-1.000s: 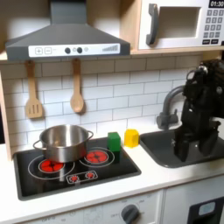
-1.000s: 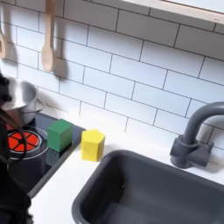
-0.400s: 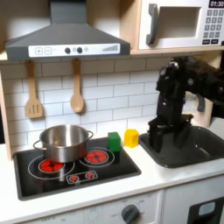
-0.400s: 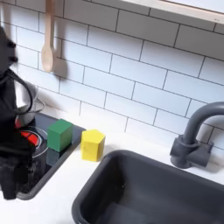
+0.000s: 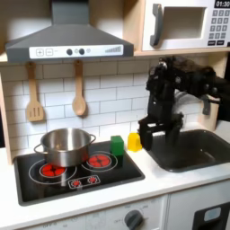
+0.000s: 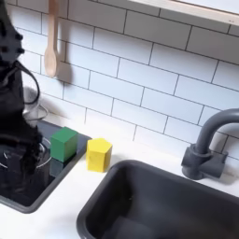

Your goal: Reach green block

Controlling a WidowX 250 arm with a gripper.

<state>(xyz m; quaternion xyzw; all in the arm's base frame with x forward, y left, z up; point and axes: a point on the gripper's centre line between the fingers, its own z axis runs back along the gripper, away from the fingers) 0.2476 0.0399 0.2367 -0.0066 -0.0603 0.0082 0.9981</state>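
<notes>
**Approach phase: arm near blocks, green block not yet reached**

In the first exterior view the gripper (image 5: 150, 135) hangs at centre right, over the sink's (image 5: 193, 154) left edge, just right of the yellow block (image 5: 134, 141). Jaw state: open, holding nothing. The green block (image 5: 117, 145) sits mid-frame on the hob's (image 5: 36, 184) back right corner, beside the yellow one, right of the steel pot (image 5: 64, 145). In the second exterior view the green block (image 6: 63, 143) is at left centre, untouched. Next move likely: shift toward the first exterior view's left past the yellow block, then lower over the green.
</notes>
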